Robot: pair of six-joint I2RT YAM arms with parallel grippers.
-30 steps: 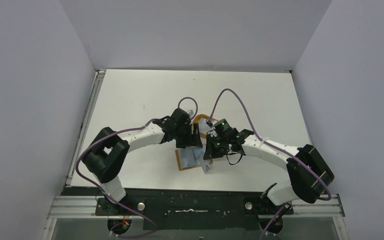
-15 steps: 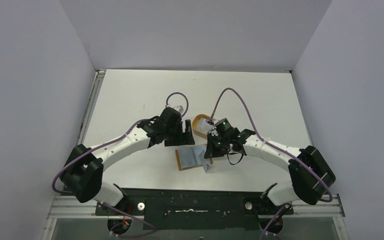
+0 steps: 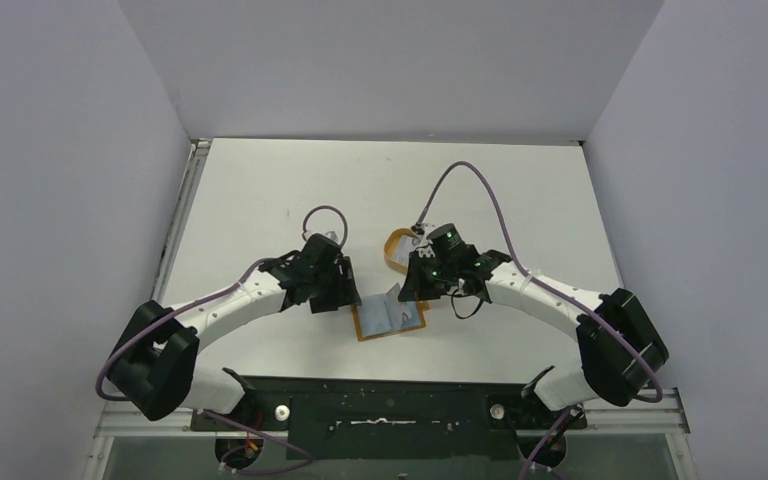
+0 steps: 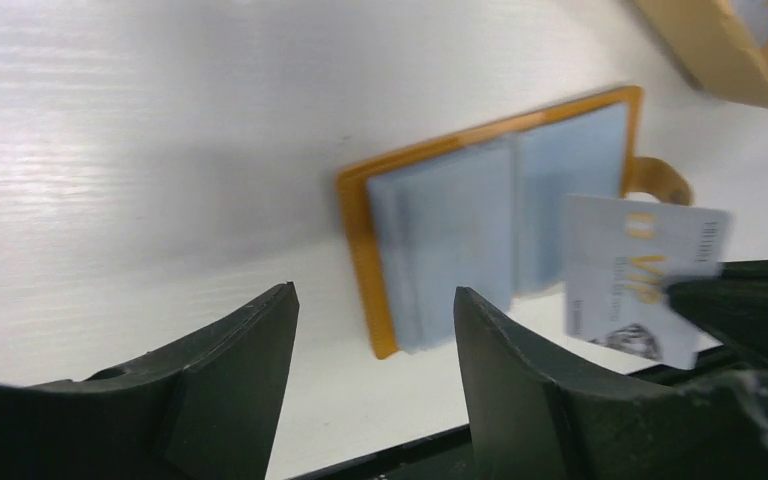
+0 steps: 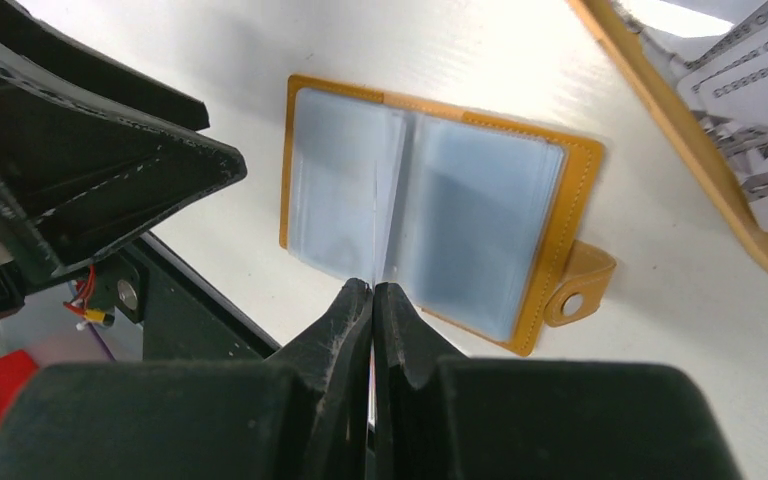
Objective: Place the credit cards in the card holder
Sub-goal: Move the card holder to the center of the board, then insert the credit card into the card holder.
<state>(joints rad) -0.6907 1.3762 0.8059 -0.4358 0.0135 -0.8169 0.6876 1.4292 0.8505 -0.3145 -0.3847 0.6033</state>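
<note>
The card holder (image 3: 390, 320) lies open on the table, an orange-brown wallet (image 5: 430, 215) with clear pockets up and its snap tab (image 5: 580, 285) to one side. My right gripper (image 5: 373, 288) is shut on a white credit card (image 4: 632, 270), held on edge just above the holder's (image 4: 490, 240) middle fold. In the top view the right gripper (image 3: 412, 297) hangs at the holder's far edge. My left gripper (image 4: 372, 310) stands open with nothing between its fingers, just left of the holder (image 3: 347, 297). More credit cards (image 5: 750, 95) lie in the tray.
An oval tan-rimmed tray (image 3: 393, 250) sits just beyond the holder, under the right wrist; its rim (image 5: 685, 135) is close to the holder's tab. The table's black near edge (image 5: 200, 320) runs right by the holder. Grey walls enclose the table.
My left arm has drawn away from over the holder, to the left and nearer the front edge. My right gripper has shifted the card a little farther back, over the holder.
</note>
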